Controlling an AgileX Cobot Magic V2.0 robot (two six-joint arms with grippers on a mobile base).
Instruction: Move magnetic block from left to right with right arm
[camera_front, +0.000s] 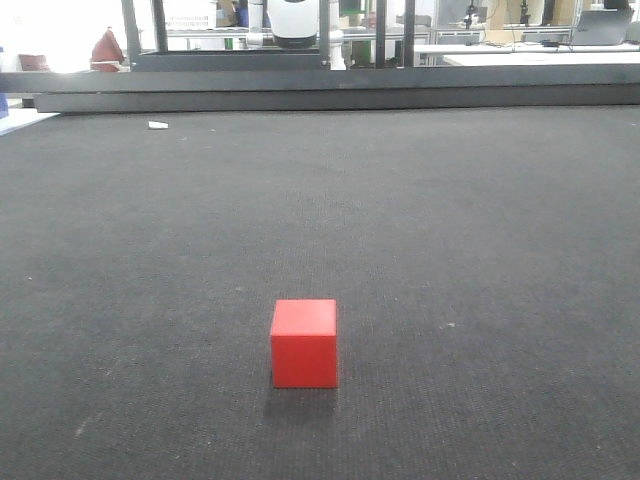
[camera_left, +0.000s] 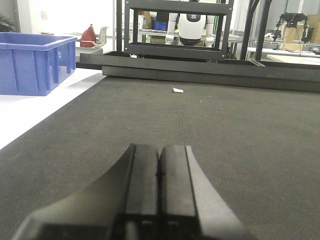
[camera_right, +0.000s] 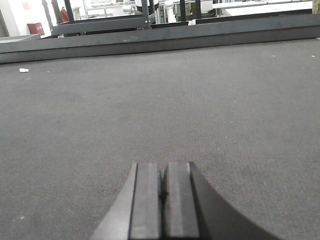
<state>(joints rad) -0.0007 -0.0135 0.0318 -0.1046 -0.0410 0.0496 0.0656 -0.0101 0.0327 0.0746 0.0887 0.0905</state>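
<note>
The left gripper (camera_left: 160, 152) is held level well above the dark tabletop (camera_left: 260, 145) with its two black fingers pressed together and nothing between them. A small white scrap (camera_left: 178, 90) lies on the tabletop well ahead of it and slightly to the right. Left of the scrap, past the tabletop's edge, a blue plastic bin (camera_left: 35, 62) stands on a white surface.

In the front view the magnetic block (camera_front: 304, 343), a plain red cube, sits flat on the tabletop by itself. It is much closer to the camera than the scrap and to the scrap's right. Only this view shows the block, and it shows neither gripper, so how near the block lies to either one cannot be told.

The right gripper (camera_right: 163, 172) is also closed on nothing, well above the tabletop, with the scrap far ahead on its left.
</note>
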